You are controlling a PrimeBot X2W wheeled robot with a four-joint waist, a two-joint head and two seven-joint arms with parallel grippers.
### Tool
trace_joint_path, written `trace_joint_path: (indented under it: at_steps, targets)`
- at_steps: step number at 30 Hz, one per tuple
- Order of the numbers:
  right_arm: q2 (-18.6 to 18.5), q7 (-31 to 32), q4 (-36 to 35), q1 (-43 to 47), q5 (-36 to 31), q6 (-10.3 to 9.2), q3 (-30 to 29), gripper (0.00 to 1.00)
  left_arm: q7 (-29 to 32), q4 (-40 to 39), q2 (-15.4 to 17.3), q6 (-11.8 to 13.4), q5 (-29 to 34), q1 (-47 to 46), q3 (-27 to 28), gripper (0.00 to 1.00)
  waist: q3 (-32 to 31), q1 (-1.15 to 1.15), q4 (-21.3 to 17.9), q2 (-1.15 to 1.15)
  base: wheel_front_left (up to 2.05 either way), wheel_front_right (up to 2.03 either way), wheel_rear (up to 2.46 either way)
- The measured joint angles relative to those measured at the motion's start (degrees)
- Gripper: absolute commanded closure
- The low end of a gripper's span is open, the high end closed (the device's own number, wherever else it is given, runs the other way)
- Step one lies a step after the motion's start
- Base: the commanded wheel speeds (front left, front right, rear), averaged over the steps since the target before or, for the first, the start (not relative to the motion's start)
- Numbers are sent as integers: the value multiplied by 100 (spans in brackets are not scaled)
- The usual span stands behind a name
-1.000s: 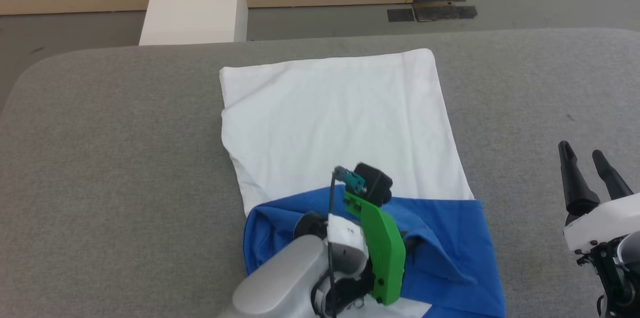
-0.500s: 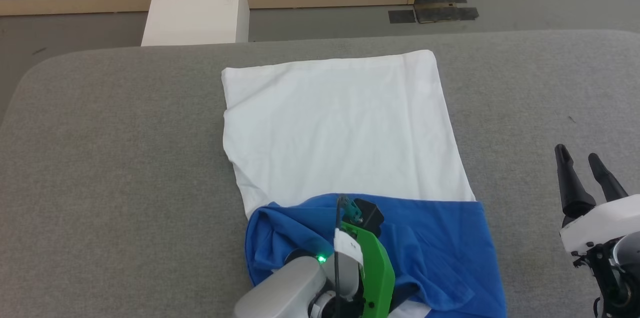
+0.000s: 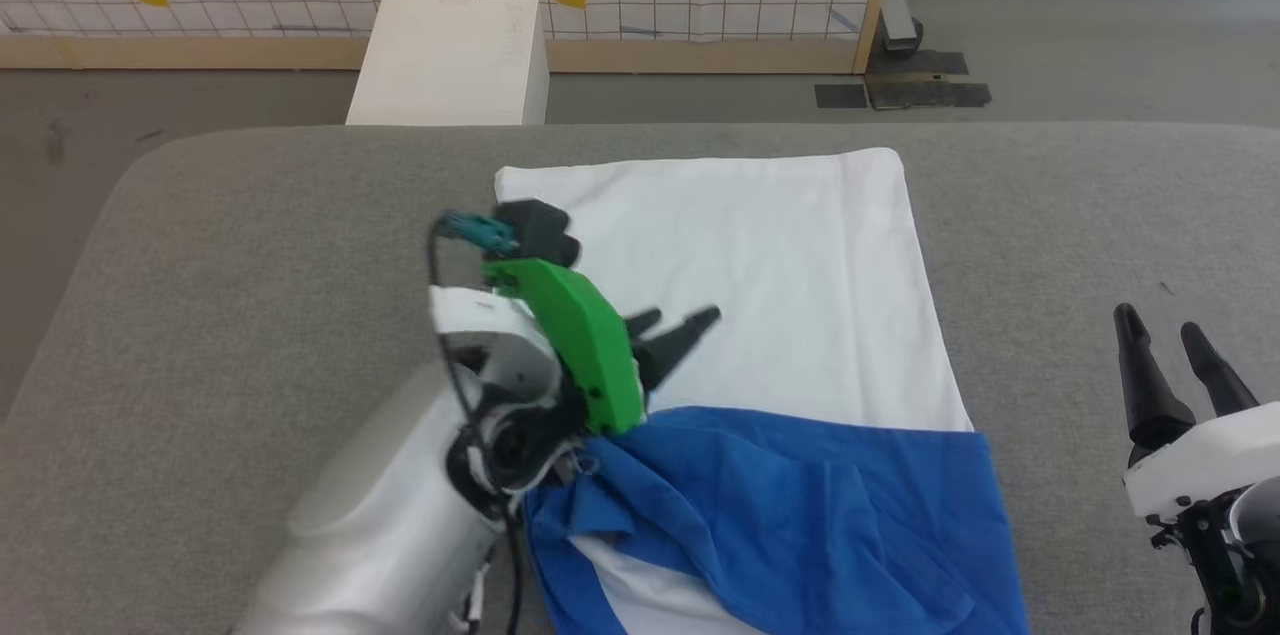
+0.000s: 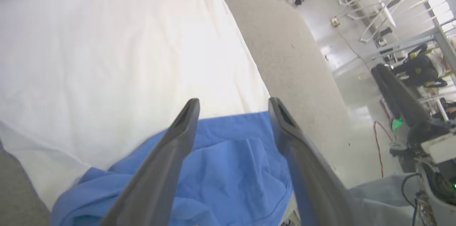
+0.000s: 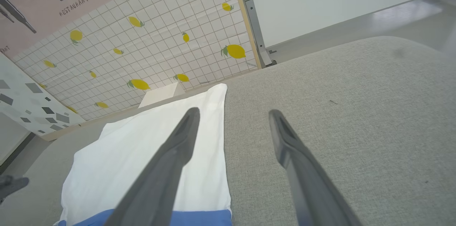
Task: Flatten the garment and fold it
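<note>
In the head view the garment (image 3: pixel 760 395) runs off the bottom edge, and the left arm (image 3: pixel 400 515) covers part of its left edge. The left pincer (image 3: pixel 680 319) is blurred, and the roots of its fingers are hidden behind a green bracket (image 3: pixel 580 345). The right pincer (image 3: pixel 1158 323) has its wrist cut off by the lower right corner. The surface (image 3: pixel 250 245) hides the base of the white box (image 3: pixel 450 55). In the right wrist view a dark tip (image 5: pixel 10 183) at the left edge is too cropped to identify.

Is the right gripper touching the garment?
Apart. The head view shows bare grey surface between the right gripper and the edge of the garment.
</note>
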Motion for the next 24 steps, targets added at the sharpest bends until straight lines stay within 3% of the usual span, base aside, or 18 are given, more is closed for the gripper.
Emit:
trace_joint_path:
  at_steps: [7, 14, 19, 24]
  targets:
    - [3, 44, -82, -2, -16, 0, 137, 0, -2091, -276, 416, -2, 447, 60, 1043, 0, -89, 0, 2, 0, 0, 0, 0]
    - [5, 43, -189, -4, -52, 0, 192, 0, -3902, -151, 920, -62, 1521, 431, 1308, 0, 48, 0, -48, 0, 0, 0, 0]
    - [4, 41, -237, -24, -52, 0, 190, 0, -4184, -166, 987, 12, 2174, 664, 1372, 0, 257, 0, -55, 0, 0, 0, 0]
    - [-21, 69, -238, -432, -80, 0, 146, 0, -4223, -455, 825, 82, 2541, 804, 1777, 0, 603, 0, -42, 0, 0, 0, 0]
